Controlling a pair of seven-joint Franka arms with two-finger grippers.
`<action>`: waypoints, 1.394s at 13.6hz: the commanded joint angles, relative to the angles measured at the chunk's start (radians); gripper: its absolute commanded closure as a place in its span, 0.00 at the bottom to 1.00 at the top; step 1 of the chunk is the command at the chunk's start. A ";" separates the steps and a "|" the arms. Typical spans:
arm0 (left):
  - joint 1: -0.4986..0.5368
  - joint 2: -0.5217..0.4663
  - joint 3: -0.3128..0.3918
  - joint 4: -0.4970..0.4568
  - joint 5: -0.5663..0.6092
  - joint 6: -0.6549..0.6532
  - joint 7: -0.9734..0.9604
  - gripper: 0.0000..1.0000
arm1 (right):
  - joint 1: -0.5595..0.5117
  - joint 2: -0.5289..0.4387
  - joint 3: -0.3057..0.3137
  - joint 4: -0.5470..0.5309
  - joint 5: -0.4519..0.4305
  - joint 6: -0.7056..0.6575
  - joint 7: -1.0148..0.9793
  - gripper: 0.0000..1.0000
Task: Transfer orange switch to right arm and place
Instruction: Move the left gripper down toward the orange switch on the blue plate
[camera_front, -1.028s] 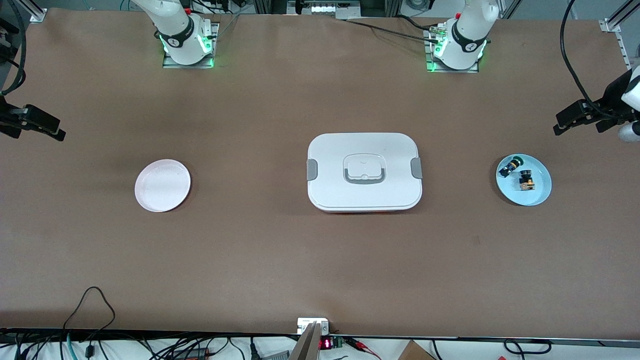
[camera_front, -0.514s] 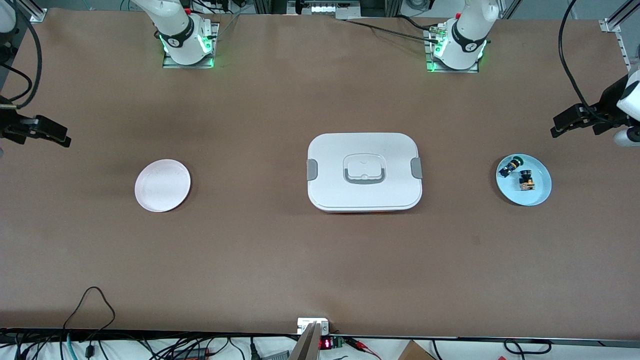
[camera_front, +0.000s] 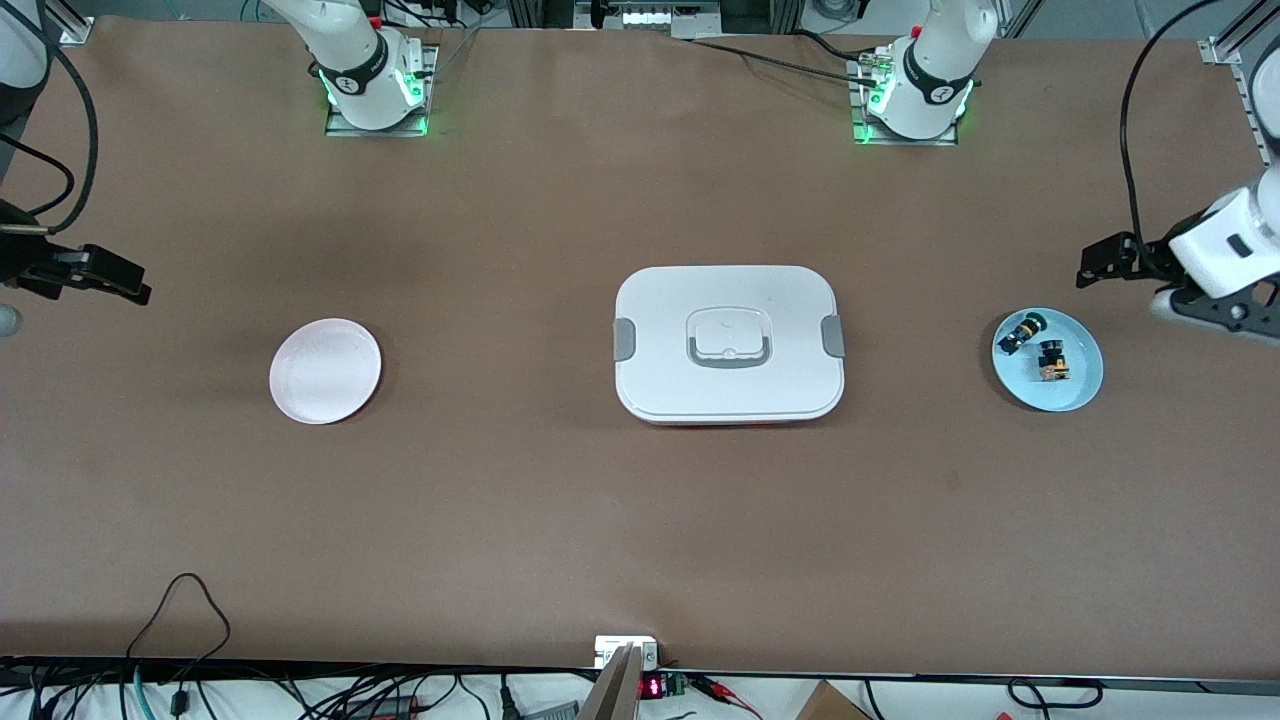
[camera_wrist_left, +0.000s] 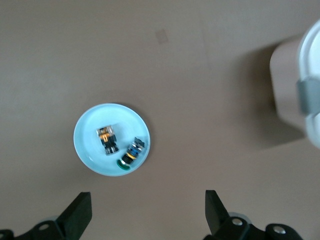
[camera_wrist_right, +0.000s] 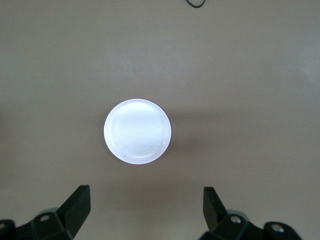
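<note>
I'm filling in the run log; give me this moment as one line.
orange switch: in blue dish, beside green-capped switch | left gripper: open, above table near dish | right gripper: open, empty | pink plate: empty

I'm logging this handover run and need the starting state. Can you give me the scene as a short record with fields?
orange switch: lying on the blue plate, untouched
green-capped switch: same plate, beside the orange one
white plate: empty, toward the right arm's end
lidded white box: mid-table, closed
left gripper: open, in the air by the blue plate
right gripper: open, in the air by the white plate
progress: no pickup yet
</note>
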 joint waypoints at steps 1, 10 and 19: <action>0.046 0.071 0.000 -0.044 0.000 0.089 0.314 0.00 | 0.040 0.021 0.002 0.015 -0.009 0.013 -0.005 0.00; 0.132 0.271 0.000 -0.144 0.036 0.310 1.160 0.00 | 0.030 0.041 -0.001 0.004 -0.035 0.047 0.008 0.00; 0.193 0.378 0.000 -0.197 0.022 0.557 1.479 0.00 | 0.013 0.037 -0.003 0.002 -0.011 0.042 -0.005 0.00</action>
